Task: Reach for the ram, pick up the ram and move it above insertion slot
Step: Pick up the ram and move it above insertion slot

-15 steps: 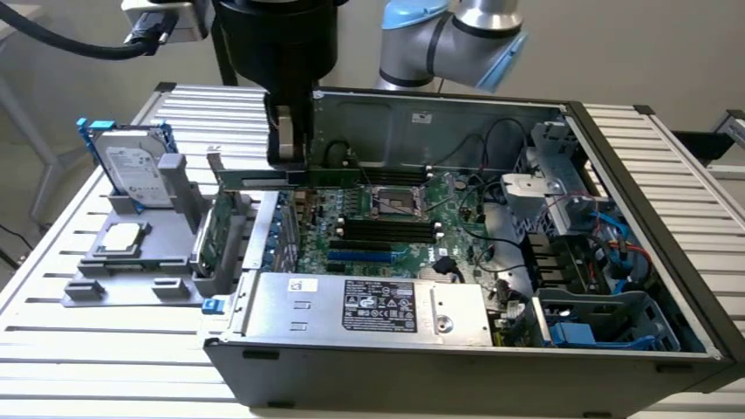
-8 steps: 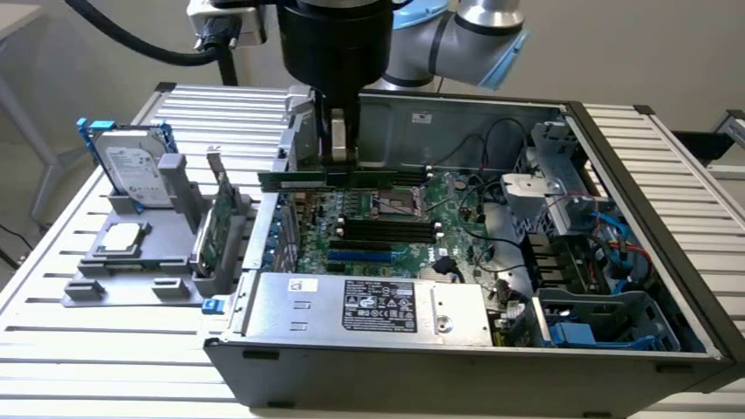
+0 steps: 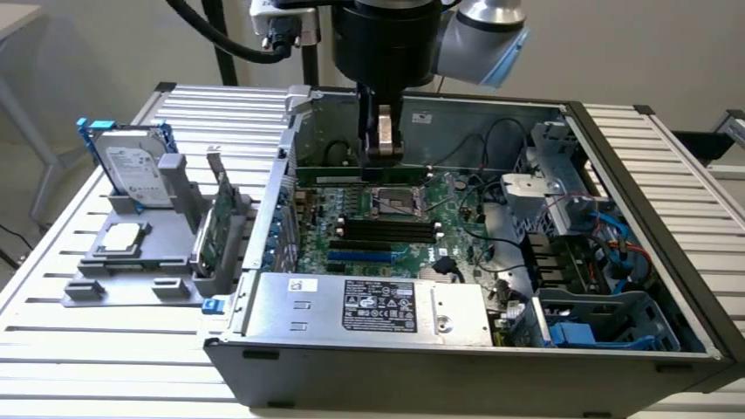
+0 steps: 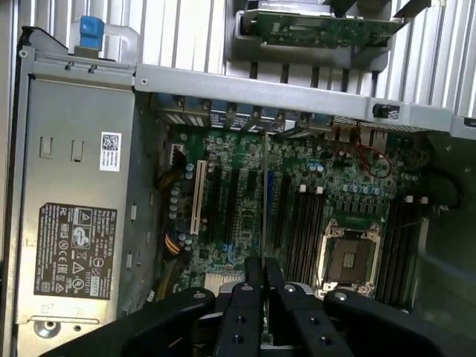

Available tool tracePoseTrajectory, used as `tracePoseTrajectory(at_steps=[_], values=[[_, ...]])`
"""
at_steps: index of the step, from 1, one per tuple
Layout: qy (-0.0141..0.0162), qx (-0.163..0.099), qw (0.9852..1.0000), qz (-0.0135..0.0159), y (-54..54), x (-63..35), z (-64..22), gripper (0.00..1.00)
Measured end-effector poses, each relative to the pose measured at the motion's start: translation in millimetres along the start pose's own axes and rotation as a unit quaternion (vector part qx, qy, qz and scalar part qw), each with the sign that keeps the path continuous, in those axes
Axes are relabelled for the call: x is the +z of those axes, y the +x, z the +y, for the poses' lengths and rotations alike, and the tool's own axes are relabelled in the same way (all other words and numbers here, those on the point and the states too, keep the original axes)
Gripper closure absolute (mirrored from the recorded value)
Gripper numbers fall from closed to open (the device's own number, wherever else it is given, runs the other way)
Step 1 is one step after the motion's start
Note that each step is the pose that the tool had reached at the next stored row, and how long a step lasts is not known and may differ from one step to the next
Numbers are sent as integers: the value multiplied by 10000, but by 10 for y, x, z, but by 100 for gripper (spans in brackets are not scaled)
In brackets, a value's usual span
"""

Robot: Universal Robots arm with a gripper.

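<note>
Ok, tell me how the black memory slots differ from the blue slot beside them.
The black memory slots are several, side by side; the blue slot is single. The black ones run longer than the blue one. Both lie parallel on the motherboard.

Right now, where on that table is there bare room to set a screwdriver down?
Bare table lies in front of the grey fixture, at the exterior view's left of the case. A second strip runs along the case's right side. The fixture, with its hard drive, is crowded; so is the case, where the jaws hold the ram.
</note>
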State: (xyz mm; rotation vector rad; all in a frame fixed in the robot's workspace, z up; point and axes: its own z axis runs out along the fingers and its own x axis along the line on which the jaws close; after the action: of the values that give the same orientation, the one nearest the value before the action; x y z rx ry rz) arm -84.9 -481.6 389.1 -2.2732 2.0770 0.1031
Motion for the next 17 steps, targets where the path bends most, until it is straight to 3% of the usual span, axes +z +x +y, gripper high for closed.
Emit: tracePoseTrajectory(at_steps=[7,17], values=[[-3,0,10000,37,-221,55,-147,87],[-6,0,10000,69,-565,147,-281,87]])
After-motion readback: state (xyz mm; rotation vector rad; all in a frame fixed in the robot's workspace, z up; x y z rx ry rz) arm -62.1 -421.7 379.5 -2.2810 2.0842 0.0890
